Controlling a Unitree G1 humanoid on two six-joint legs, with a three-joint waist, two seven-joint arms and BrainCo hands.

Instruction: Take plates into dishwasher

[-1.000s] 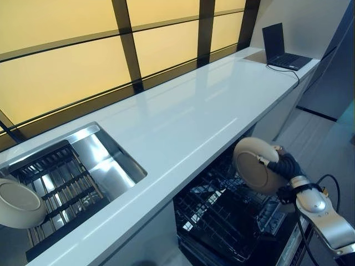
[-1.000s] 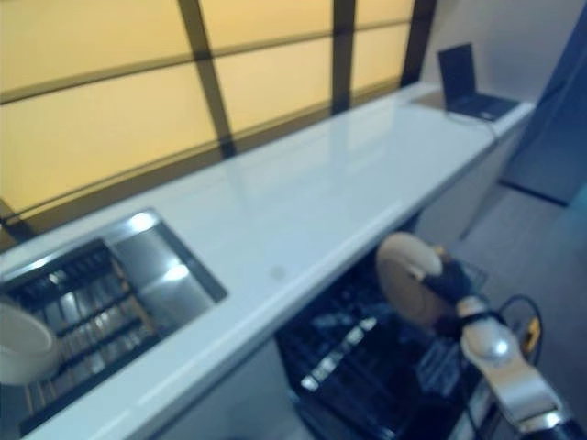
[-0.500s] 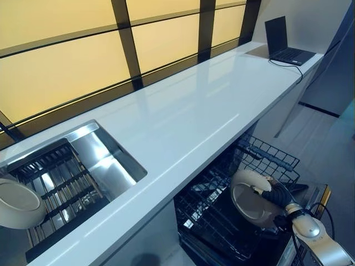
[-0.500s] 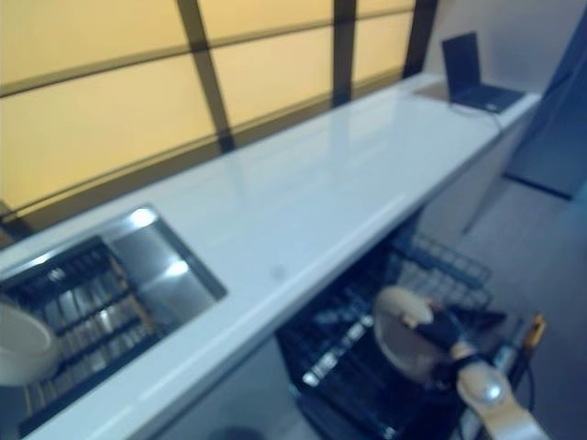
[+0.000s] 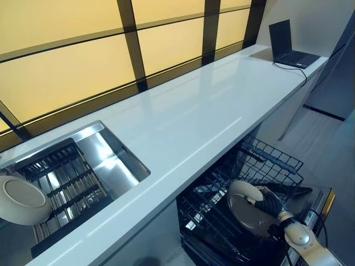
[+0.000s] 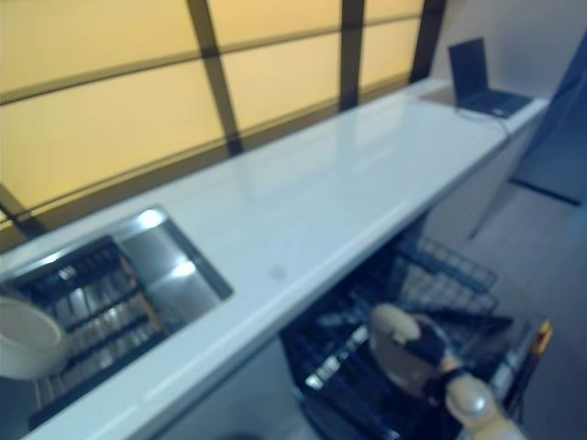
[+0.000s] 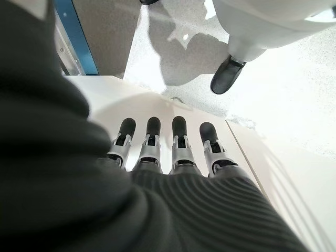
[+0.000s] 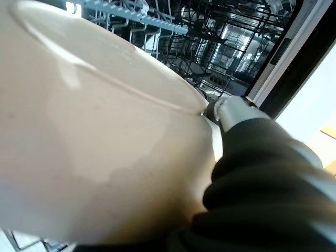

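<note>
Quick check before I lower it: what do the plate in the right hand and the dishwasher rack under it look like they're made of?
The cream round plate in the right hand looks like glazed ceramic, possibly melamine: a smooth surface with a soft sheen and a raised rim. The black dishwasher rack looks like coated metal wire: thin dark rods in a grid with glossy highlights.

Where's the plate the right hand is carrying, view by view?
Left eye view: held plate lower right, in the right hand, over the dishwasher rack.
Right eye view: lower right too.
Left wrist view: not in it.
Right wrist view: fills most of the picture.
Shared landmark: the rack.
</note>
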